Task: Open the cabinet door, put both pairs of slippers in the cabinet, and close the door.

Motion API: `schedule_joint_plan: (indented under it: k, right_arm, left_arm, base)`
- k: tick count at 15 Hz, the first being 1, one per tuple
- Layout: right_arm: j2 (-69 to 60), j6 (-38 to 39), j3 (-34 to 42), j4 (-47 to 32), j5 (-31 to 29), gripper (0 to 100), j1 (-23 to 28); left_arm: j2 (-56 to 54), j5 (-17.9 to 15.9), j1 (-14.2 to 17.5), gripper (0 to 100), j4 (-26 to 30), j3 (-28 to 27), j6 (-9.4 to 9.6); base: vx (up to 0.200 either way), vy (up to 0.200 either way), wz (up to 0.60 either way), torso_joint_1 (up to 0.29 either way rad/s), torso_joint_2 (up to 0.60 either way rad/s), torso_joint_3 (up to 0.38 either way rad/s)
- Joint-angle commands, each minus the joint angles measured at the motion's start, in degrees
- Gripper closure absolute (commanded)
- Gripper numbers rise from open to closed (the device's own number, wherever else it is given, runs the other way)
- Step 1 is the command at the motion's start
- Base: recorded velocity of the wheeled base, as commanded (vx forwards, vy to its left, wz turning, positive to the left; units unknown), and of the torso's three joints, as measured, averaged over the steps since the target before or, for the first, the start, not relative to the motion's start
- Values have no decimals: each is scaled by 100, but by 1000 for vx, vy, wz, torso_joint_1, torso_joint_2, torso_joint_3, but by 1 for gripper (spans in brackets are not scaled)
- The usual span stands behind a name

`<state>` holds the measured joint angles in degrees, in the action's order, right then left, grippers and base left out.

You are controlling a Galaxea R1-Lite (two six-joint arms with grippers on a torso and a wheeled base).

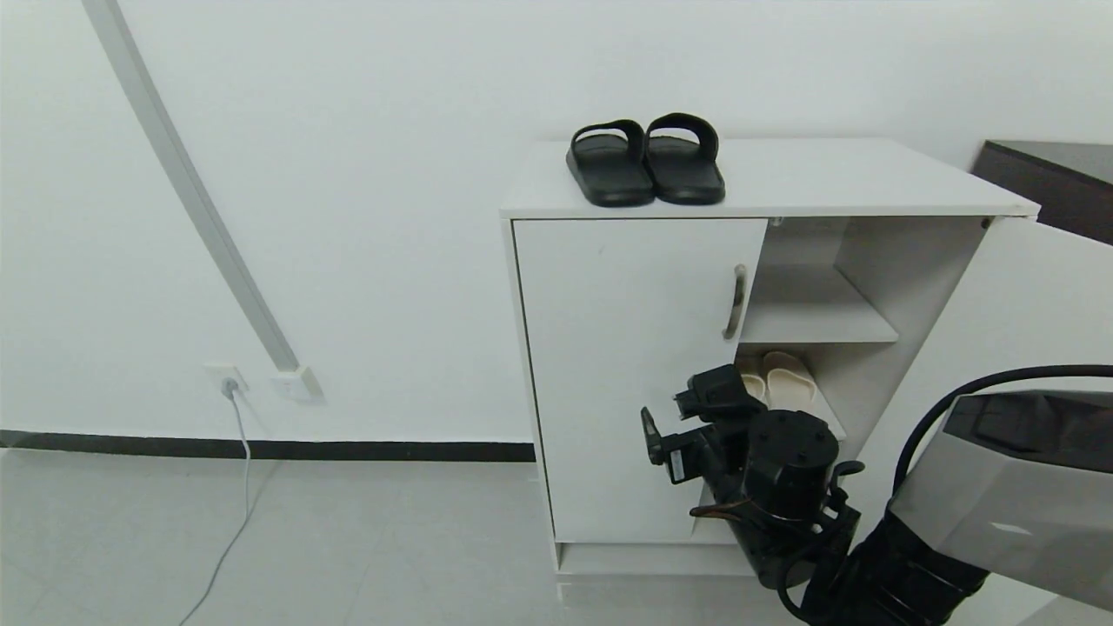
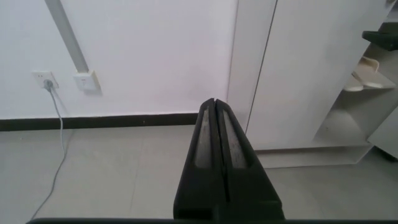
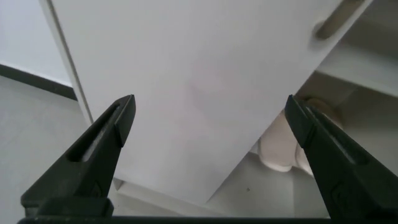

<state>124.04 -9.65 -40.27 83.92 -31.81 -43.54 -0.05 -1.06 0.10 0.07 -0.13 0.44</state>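
A pair of black slippers (image 1: pixel 645 161) stands on top of the white cabinet (image 1: pixel 783 178). The cabinet's left door (image 1: pixel 626 374) is closed; its right door (image 1: pixel 1030 296) is swung open. A cream pair of slippers (image 1: pixel 780 379) (image 2: pixel 367 73) (image 3: pixel 280 148) lies on the lower shelf inside. My right gripper (image 1: pixel 683 410) (image 3: pixel 208 115) is open and empty, close in front of the closed door, below its handle (image 1: pixel 738 302) (image 3: pixel 339 17). My left gripper (image 2: pixel 214 104) is shut on nothing, low over the floor left of the cabinet.
The upper shelf (image 1: pixel 817 306) inside is bare. A wall socket with a grey cable (image 1: pixel 229 384) (image 2: pixel 46 81) and a slanted conduit (image 1: pixel 187 187) are to the left. Dark furniture (image 1: pixel 1056 174) stands behind the open door. Open floor (image 1: pixel 304 539) lies left of the cabinet.
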Motion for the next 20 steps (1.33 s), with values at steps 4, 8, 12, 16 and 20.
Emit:
schedule_joint_plan:
  k: [4, 8, 12, 16, 20]
  right_arm:
    - [6, -80, 1, 81, 8, 0, 4]
    - [6, -89, 1, 125, 8, 0, 4]
    - [-29, -116, 28, 169, 34, 0, 13]
    - [-82, -124, 36, 151, 43, 0, 48]
    - [-152, -168, 19, 142, 87, 0, 171]
  left_arm:
    - [5, 1, -1, 100, 1, -4, 0]
    - [5, 1, -1, 100, 1, -4, 0]
    - [5, 1, -1, 100, 1, -4, 0]
    - [5, 1, 8, 100, 1, -4, 0]
    - [5, 1, 8, 100, 1, -4, 0]
  base:
    - [0, 0, 0, 155, -474, -322]
    - [0, 0, 0, 188, -497, -316]
    - [0, 0, 0, 207, -513, -310]
    - [0, 0, 0, 232, -553, -325]
    - [0, 0, 0, 256, -594, -331]
